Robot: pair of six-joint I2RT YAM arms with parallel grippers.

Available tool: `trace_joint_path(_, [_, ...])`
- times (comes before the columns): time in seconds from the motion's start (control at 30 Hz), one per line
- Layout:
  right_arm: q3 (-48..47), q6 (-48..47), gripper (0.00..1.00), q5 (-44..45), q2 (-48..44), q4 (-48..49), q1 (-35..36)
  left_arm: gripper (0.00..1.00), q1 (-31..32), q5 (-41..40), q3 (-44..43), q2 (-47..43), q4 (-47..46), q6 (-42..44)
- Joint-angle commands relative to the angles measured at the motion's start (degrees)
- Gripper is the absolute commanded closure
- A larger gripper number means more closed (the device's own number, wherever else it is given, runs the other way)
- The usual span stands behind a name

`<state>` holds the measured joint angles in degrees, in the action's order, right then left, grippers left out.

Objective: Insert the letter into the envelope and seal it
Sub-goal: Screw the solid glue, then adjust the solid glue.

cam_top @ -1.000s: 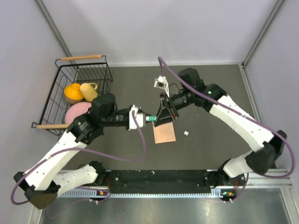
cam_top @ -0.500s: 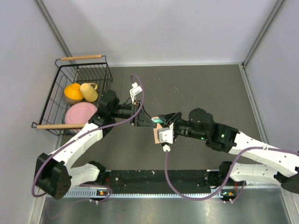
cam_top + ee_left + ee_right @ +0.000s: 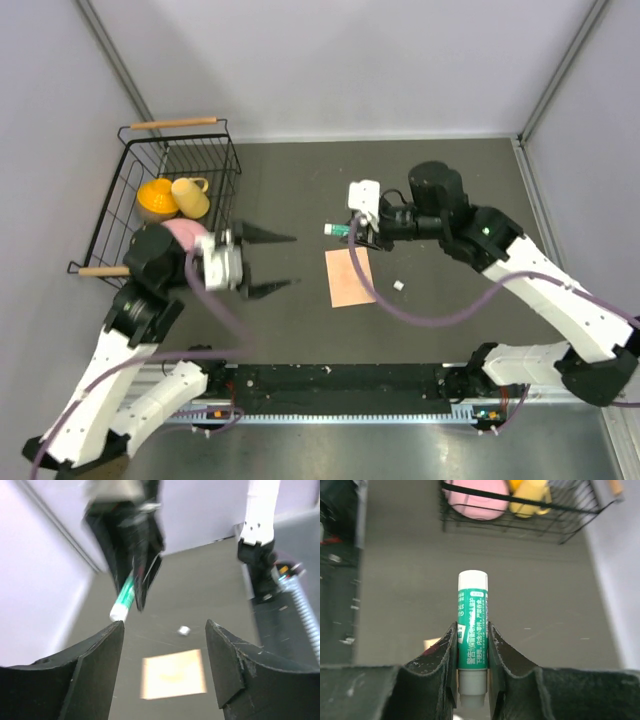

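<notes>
- The envelope (image 3: 351, 277) lies flat on the tabletop (image 3: 450, 180) with neither arm touching it; whether its flap is open, or anything is already inside, I cannot tell.
- The right gripper (image 3: 351, 230) hangs just beyond the envelope's far edge, jaws clamped on the glue stick (image 3: 337, 229); the grip sits low on the barrel (the white end juts well out), so pressing down at a slant could lever the stick loose.
- The left gripper (image 3: 268, 263) is off to the envelope's left, well apart, jaws spread wide and empty; with nothing pinning the paper, a glue stroke would likely drag or crumple it.
- A small white scrap (image 3: 398, 286) lies just right of the envelope; a stray stroke could stick it on.
- If the white end is a cap, which I cannot tell, no glue would transfer.
</notes>
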<state>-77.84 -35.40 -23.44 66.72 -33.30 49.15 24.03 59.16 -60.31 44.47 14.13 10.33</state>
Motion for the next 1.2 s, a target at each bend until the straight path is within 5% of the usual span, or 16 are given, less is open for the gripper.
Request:
trace_joint_path(0.0, [-5.73,22.96,1.00,-23.54,6.74,-8.80,-4.93,0.31,12.60,-19.32,4.85,-5.62,14.60,45.63])
trace_joint_path(0.1, [-6.70,27.64,1.00,-29.09,8.33,-8.80,-5.46,0.37,19.63,-28.63,3.81,-4.13,17.24,57.32])
trace_joint_path(0.3, [-7.94,31.08,1.00,-34.30,10.89,-8.80,-5.38,0.40,27.64,-41.81,2.92,-0.62,13.91,62.35])
trace_joint_path(0.57, [-9.43,34.07,1.00,-37.11,14.57,-8.63,-5.46,0.43,31.42,-44.74,0.20,1.94,12.41,62.45])
trace_joint_path(0.73, [-10.84,35.04,1.00,-37.47,16.25,-8.54,-5.46,0.62,33.97,-45.27,0.64,2.46,12.33,62.80])
trace_joint_path(0.83, [-10.93,36.44,1.00,-36.85,16.43,-8.45,-5.46,0.83,34.85,-45.97,1.08,2.64,12.33,62.45])
trace_joint_path(0.87, [-10.93,37.15,0.77,-36.85,16.43,-8.36,-5.46,1.00,34.77,-46.32,1.16,2.82,12.32,61.92])
trace_joint_path(0.97, [-11.45,39.87,0.11,-35.80,15.55,-8.27,-6.51,1.00,34.77,-51.30,1.77,2.73,10.40,53.68])
trace_joint_path(1.0, [-11.45,40.75,0.02,-35.19,15.03,-8.01,-7.74,1.00,34.51,-52.29,2.48,1.95,10.22,50.18])
trace_joint_path(1.17, [-8.13,47.94,0.01,-15.56,11.95,-5.82,-16.61,1.00,30.73,-51.96,5.90,-0.96,11.09,41.46])
